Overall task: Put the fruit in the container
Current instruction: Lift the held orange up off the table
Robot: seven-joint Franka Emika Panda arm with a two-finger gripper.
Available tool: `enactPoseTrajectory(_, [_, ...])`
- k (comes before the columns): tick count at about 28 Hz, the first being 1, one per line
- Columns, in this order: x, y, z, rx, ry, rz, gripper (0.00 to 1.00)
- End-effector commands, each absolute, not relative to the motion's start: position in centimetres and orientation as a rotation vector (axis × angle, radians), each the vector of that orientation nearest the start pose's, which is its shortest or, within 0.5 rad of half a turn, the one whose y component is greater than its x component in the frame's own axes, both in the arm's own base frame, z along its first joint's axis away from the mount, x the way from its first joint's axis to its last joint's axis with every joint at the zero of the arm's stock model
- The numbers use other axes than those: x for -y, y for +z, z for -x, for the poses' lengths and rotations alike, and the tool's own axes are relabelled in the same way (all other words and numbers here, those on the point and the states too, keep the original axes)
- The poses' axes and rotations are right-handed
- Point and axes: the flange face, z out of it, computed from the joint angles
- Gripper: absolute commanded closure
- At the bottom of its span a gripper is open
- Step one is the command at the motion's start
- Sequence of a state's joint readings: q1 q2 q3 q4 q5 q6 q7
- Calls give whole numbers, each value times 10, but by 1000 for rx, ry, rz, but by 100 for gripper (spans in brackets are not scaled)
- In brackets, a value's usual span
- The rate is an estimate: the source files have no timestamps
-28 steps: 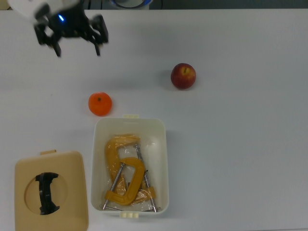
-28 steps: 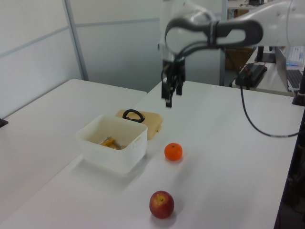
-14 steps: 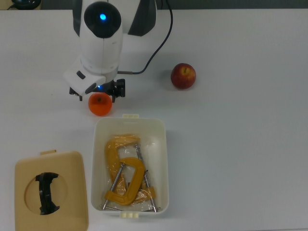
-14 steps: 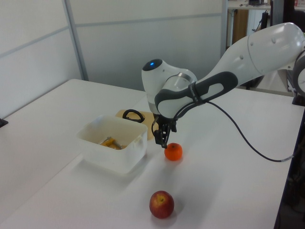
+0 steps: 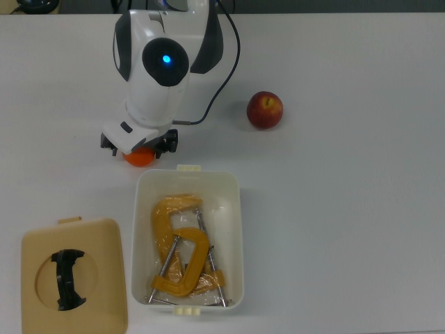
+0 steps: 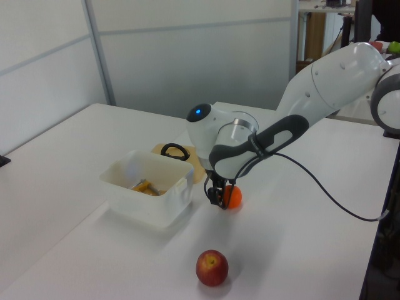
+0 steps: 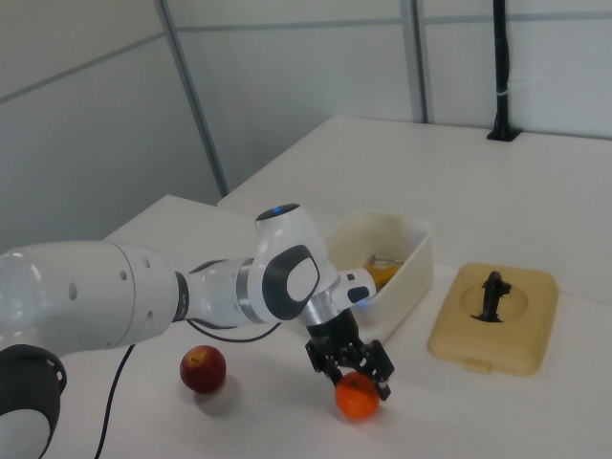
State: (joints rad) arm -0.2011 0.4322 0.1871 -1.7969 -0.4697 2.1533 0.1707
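Note:
The orange (image 5: 139, 158) lies on the white table just beyond the container's short end in the top view, mostly hidden under the arm's wrist. My gripper (image 5: 139, 145) is lowered over it, open, with one finger on each side of the orange (image 7: 357, 397). In the left view the gripper (image 6: 219, 199) stands right beside the container's corner. The dark red apple (image 5: 265, 110) rests alone toward the top view's right. The cream-white container (image 5: 240, 229) holds orange-yellow C-clamps (image 5: 182, 254).
A flat tan lid (image 5: 104, 243) with a black handle lies at the top view's lower left, next to the container. The arm's black cable (image 5: 222, 66) trails over the table between the wrist and the apple.
The arm swung in from the top view's upper left, came over the orange and dropped lower. Its fingers now straddle the orange. Apple, container and lid have not moved.

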Motion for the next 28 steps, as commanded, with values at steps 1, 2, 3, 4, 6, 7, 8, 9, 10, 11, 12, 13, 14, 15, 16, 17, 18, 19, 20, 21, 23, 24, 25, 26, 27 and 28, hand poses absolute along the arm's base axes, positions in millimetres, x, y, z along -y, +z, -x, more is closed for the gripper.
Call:
enactPoseTrajectory(1, [26, 294, -632, 121, 31, 3489, 6])
enactPoseTrajectory(2, [26, 294, -632, 123, 31, 3490, 15])
enactPoseTrajectory(3, [26, 294, -632, 124, 31, 3489, 25])
enactPoseTrajectory(4, [26, 296, -632, 124, 26, 3490, 42])
enactPoseTrajectory(6, [30, 303, -633, 101, 8, 3487, 94])
enactPoseTrajectory(7, [31, 307, -633, 90, 1, 3487, 100])
enactPoseTrajectory(8, [31, 311, -633, 84, -9, 3486, 100])
enactPoseTrajectory(9, [32, 319, -633, 74, -26, 3487, 100])
enactPoseTrajectory(10, [33, 328, -633, 66, -47, 3486, 100])
enactPoseTrajectory(11, [35, 337, -633, 48, -68, 3481, 100])
enactPoseTrajectory(12, [38, 356, -632, -1, -108, 3456, 100])
enactPoseTrajectory(13, [39, 369, -633, -23, -134, 3438, 100])
enactPoseTrajectory(14, [40, 379, -632, -44, -150, 3415, 100])
enactPoseTrajectory(15, [39, 391, -632, -61, -174, 3388, 100])
enactPoseTrajectory(16, [39, 406, -634, -82, -206, 3361, 100])
enactPoseTrajectory(17, [38, 418, -635, -102, -225, 3336, 100])
enactPoseTrajectory(18, [39, 439, -640, -161, -238, 3291, 100])
enactPoseTrajectory(19, [40, 452, -644, -186, -253, 3274, 100])
enactPoseTrajectory(20, [39, 462, -648, -208, -266, 3259, 100])
enactPoseTrajectory(21, [39, 472, -652, -224, -285, 3246, 100])
enactPoseTrajectory(23, [36, 490, -660, -287, -341, 3208, 100])
enactPoseTrajectory(24, [34, 492, -662, -316, -351, 3194, 100])
enactPoseTrajectory(25, [35, 492, -664, -346, -357, 3182, 100])
enactPoseTrajectory(26, [32, 493, -667, -364, -365, 3172, 100])
enactPoseTrajectory(27, [32, 494, -669, -378, -373, 3169, 100])
enactPoseTrajectory(28, [28, 494, -672, -384, -379, 3166, 100])
